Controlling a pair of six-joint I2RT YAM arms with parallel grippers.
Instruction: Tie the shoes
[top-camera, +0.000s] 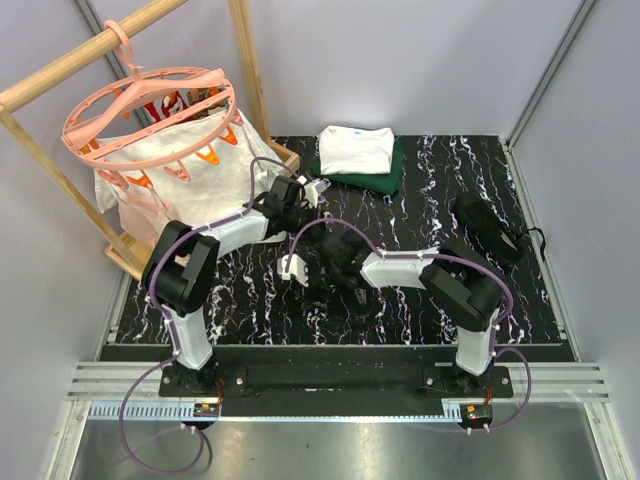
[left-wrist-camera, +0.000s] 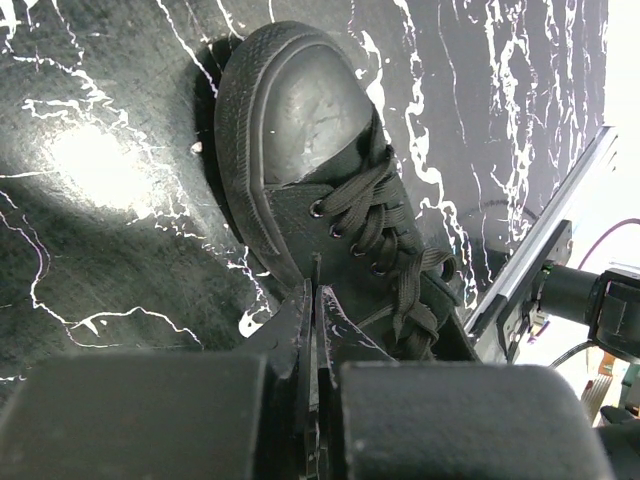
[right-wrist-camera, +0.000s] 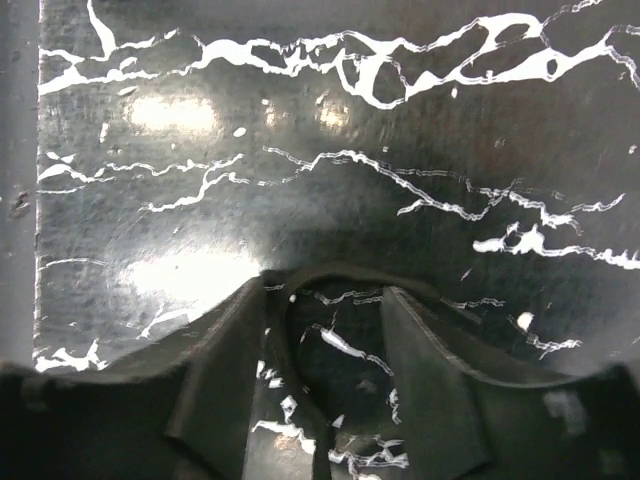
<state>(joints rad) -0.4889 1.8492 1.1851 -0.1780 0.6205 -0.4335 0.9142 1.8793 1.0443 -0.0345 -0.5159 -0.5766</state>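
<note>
Hard up against the left wrist lens, the left jaws are pressed together, their tips just over the laced part of the sneaker (left-wrist-camera: 330, 200); whether a lace is pinched between them cannot be told. The shoe lies on the bench (left-wrist-camera: 100, 200) mid-way across and towards the near edge, toe pointing away from that lens. From overhead it is lost in the dark huddle where both arms meet.

It is matte black canvas with a ribbed rubber rim and a smooth, domed toe cap (left-wrist-camera: 305, 115) that glares grey under the light. Flat woven laces (left-wrist-camera: 385, 225) criss-cross through small round eyelets (left-wrist-camera: 318, 210) and bunch up slack near the tongue. No bow or knot shows.

Over on the right wrist view, the right jaws stand apart, and a thin dark lace strand (right-wrist-camera: 330, 270) arcs across their tips and trails down between them.

So this looks like the opening stage: gathering the loose ends. The next move calls for the right jaws to close on that strand, then both arms to draw apart for tension. The cord is thin, limp and black on black, so it may slip or be missed.

The bench is glossy black marbling with white veins. Farther back sit folded white and dark green clothes (top-camera: 357, 150), a pink ring hanger (top-camera: 150, 110), a white cloth bag (top-camera: 170, 175) and a wooden rack (top-camera: 60, 70).
</note>
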